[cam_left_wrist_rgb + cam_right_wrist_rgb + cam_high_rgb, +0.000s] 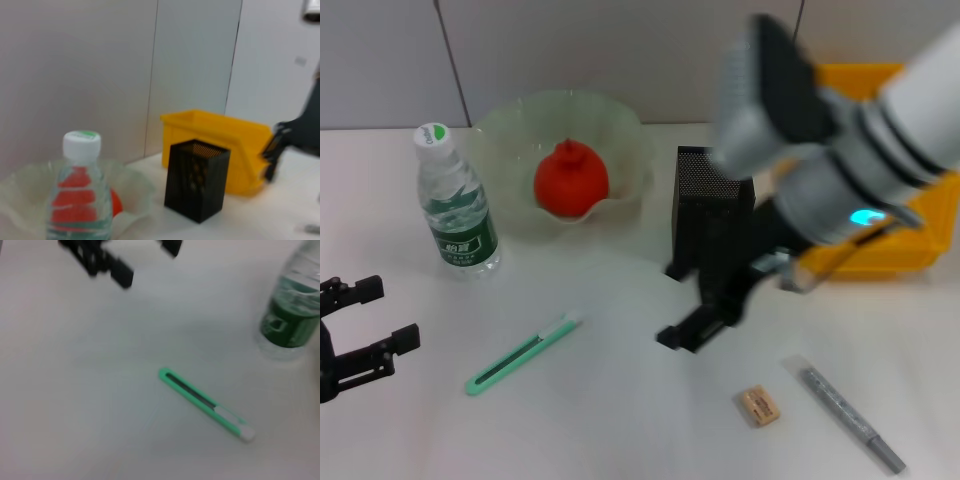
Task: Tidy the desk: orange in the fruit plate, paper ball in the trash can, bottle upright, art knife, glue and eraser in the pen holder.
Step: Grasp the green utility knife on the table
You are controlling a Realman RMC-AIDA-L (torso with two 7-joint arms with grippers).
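A white desk (620, 420) runs back to a pale grey panelled wall (100, 75), carrying a yellow plastic bin (910, 245), a frilled translucent fruit plate (620, 135) holding the orange (571, 180), a black mesh pen holder (705, 215) and an upright clear water bottle (455, 205). The right gripper (695, 300) hangs blurred before the holder, its jaws impossible to tell; the left gripper (365, 330), fingers apart, sits at the desk's left edge. Loose lie the green art knife (520, 355), grey glue pen (850, 418) and tan eraser (759, 405).

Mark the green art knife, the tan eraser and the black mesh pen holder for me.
Green art knife (523, 354): head view, mid-handle.
Tan eraser (759, 405): head view, top face.
Black mesh pen holder (196, 180): left wrist view, front wall.
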